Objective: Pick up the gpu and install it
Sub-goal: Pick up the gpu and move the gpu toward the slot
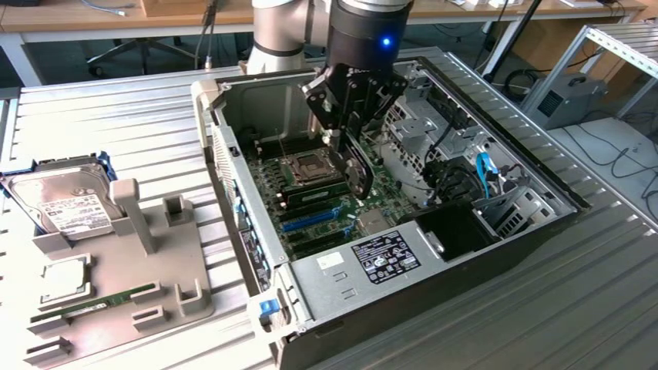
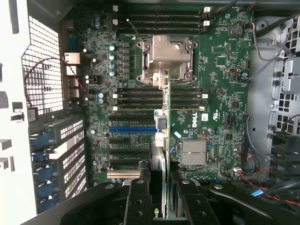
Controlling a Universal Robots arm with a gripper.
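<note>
Gripper [image 1: 347, 132] clamped on the gpu [image 1: 357, 173], I see. It hangs edge-on, long axis roughly level above the motherboard [image 2: 220, 108].

Combines a silver-grey arm segment [image 1: 277, 27], a black cylindrical wrist [image 1: 365, 27] with blue light [image 1: 386, 42], and a black angular screw-fastened gripper [image 1: 346, 135].

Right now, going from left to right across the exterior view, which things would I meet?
hard drive → gpu held in the gripper → blue cable → grey box beyond the table
</note>
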